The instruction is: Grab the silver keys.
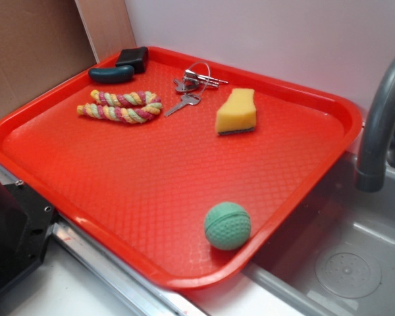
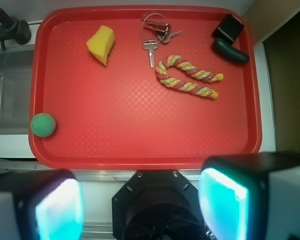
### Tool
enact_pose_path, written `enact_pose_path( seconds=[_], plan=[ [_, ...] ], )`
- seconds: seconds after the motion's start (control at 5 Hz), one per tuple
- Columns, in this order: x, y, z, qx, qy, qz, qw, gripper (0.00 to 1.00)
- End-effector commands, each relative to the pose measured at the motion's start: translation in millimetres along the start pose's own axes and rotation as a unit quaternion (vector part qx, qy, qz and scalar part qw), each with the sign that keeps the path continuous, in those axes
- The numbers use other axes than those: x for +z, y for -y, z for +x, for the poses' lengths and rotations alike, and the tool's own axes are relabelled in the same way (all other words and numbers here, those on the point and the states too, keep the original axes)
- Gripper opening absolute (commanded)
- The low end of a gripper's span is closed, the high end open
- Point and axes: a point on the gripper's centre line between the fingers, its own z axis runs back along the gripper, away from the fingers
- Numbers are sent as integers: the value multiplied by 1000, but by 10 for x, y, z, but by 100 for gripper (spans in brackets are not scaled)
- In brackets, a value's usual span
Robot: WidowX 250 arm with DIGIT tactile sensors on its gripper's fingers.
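The silver keys (image 1: 192, 85) lie on a thin wire ring at the far side of the red tray (image 1: 66, 210), between the yellow sponge (image 1: 236, 112) and the rope toy (image 1: 122, 106). In the wrist view the keys (image 2: 157, 34) sit near the tray's top edge (image 2: 140, 10). My gripper (image 2: 140, 207) is open and empty, high above the tray's near edge, far from the keys. Its two pads (image 2: 224, 202) glow teal at the bottom of the wrist view. The gripper does not show in the exterior view.
A green ball (image 1: 228, 226) sits near the tray's front right edge. A dark green handle-shaped object (image 1: 112, 74) and a black block (image 1: 133, 58) lie at the far left corner. A grey faucet (image 1: 382, 112) and sink basin (image 1: 342, 263) are to the right.
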Motion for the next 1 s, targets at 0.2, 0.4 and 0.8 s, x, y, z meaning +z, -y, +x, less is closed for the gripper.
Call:
enact_pose_path(
  seconds=[0.2, 0.4, 0.8],
  plan=[
    [-275, -196, 470, 74, 105, 14, 992, 100],
    [-444, -295, 752, 136, 156, 112, 972, 100],
    [-830, -430, 1015, 167, 184, 54, 967, 100]
  ],
)
